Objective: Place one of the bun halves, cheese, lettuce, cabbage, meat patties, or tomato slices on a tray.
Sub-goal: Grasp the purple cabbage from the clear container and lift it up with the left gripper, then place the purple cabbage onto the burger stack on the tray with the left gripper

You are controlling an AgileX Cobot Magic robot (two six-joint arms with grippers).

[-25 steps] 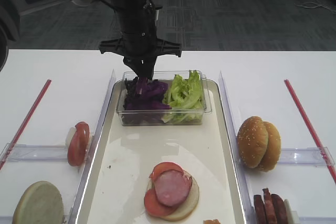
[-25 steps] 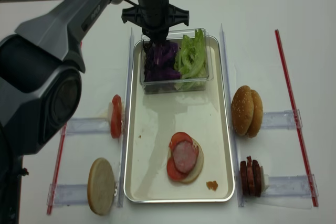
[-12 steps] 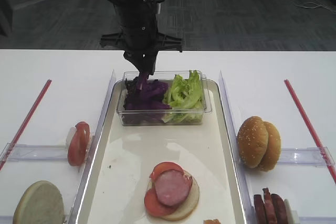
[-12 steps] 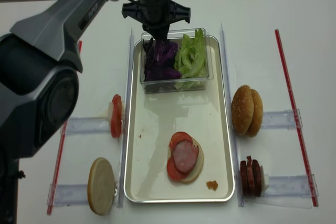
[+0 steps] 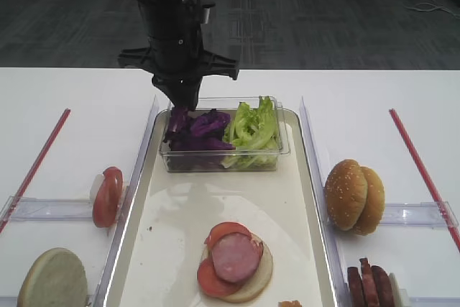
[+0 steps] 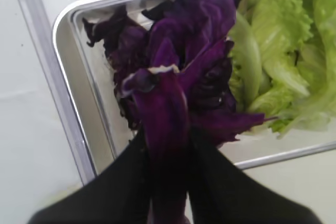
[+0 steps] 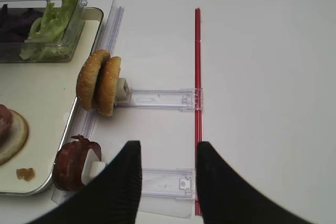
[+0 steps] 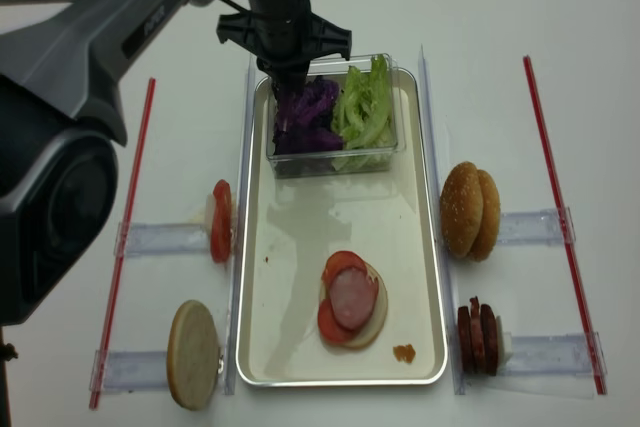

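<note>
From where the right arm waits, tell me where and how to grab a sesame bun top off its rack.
Grip the outer sesame bun top across its thin edge, coming from above. The pair stands on edge on the clear rack, so the rims point up and a pincer can straddle one. The right pincer is already partly open.

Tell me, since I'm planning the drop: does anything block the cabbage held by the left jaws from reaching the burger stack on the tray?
Nothing visible does. The left gripper holds the cabbage above the clear tub; beyond the tub's near wall, bare tray floor runs to the stack.
</note>
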